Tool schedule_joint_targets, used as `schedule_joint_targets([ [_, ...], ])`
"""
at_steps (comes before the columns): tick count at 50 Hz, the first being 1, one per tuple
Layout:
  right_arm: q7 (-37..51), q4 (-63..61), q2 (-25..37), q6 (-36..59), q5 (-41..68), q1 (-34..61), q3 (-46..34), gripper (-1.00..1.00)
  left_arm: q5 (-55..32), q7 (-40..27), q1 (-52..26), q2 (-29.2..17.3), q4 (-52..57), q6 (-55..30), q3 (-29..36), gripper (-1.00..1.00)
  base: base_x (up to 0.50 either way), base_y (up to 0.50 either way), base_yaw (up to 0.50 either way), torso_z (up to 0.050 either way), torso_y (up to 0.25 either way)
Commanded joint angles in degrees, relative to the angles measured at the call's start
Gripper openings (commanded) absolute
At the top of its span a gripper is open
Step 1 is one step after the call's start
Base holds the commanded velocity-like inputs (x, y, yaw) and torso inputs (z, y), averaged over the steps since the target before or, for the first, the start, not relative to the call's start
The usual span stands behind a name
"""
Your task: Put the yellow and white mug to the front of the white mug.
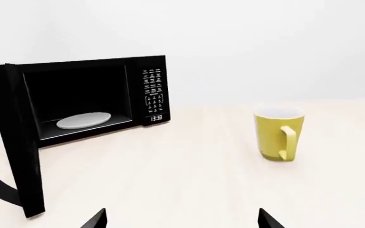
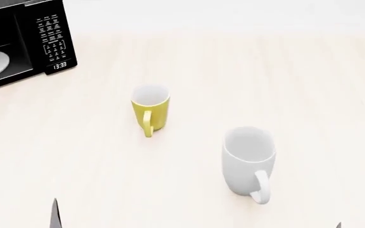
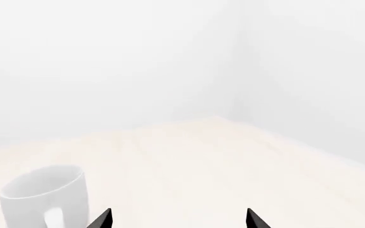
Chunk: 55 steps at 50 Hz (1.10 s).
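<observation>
Yellow and white mug [image 2: 150, 112] stands upright at one o'clock from my nearer, open left tool [image 2: 21, 213]; right tool [image 3: 178, 219] open.

Lighting bright, even, diffuse; no source evident. The worktop [image 2: 246, 71] carries almost no cast shadows. The microwave [image 1: 81, 104] interior reads dark. Renders sharp throughout; no glare, blur or edge distortion.
</observation>
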Motion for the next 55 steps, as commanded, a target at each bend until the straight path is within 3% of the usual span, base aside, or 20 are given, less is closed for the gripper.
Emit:
schedule_joint_targets([
  [1,-1.8,-0.3,0.3,-3.6,2.2,-1.0,0.1,1.00,-0.7,-0.4,0.4,-0.6,1.1,0.0,0.5,1.00,0.50,-0.02,0.00,0.000,0.000],
  [20,-4.4,0.9,1.3,-6.9,2.1,-1.7,-1.9,1.00,-2.3,0.3,0.8,-1.4,0.9,1.1,1.6,1.00,0.37,-0.37,0.00,0.000,0.000],
  [25,-3.6,1.3,1.6,-4.8,0.8,-0.8,-3.2,1.00,-2.6,0.4,0.8,-1.6,0.8,1.2,1.9,1.00,0.40,-0.33,0.00,0.000,0.000],
  [29,2.4,2.7,1.1,6.5,-1.9,2.8,-3.6,1.00,-3.2,0.3,0.2,-1.5,-0.4,0.9,1.8,1.00,0.12,-0.06,0.00,0.000,0.000],
  [33,4.7,1.9,1.1,7.2,-5.4,3.0,-4.7,1.00,-4.4,0.2,-0.2,-1.3,-0.7,-0.2,1.6,1.00,0.00,0.00,0.00,0.000,0.000],
  [45,4.9,1.7,0.8,8.4,-2.6,3.3,-3.7,1.00,-9.8,-0.2,-2.0,-1.2,-0.4,-8.1,0.3,1.00,0.00,0.00,0.00,0.000,0.000],
  [50,2.9,1.2,1.4,5.4,-1.6,2.2,-3.7,1.00,-7.1,-1.9,-2.6,-0.7,-2.2,-3.7,0.8,1.00,0.12,0.00,0.00,0.000,0.000],
  [51,3.0,0.9,1.1,6.3,0.2,2.3,-3.0,1.00,-9.6,-0.4,-2.6,0.0,-2.7,-1.1,-0.1,1.00,0.50,0.00,0.00,0.000,0.000],
  [52,3.4,0.9,1.0,6.0,-0.5,2.2,-3.1,1.00,-7.2,-3.0,-2.4,0.8,-3.3,2.7,-0.9,1.00,0.50,0.00,0.00,0.000,0.000],
  [55,3.8,1.1,0.9,5.8,-0.9,2.3,-3.3,1.00,-5.0,-4.0,-2.6,0.3,-3.1,0.8,0.5,1.00,0.50,0.00,0.00,0.000,0.000],
])
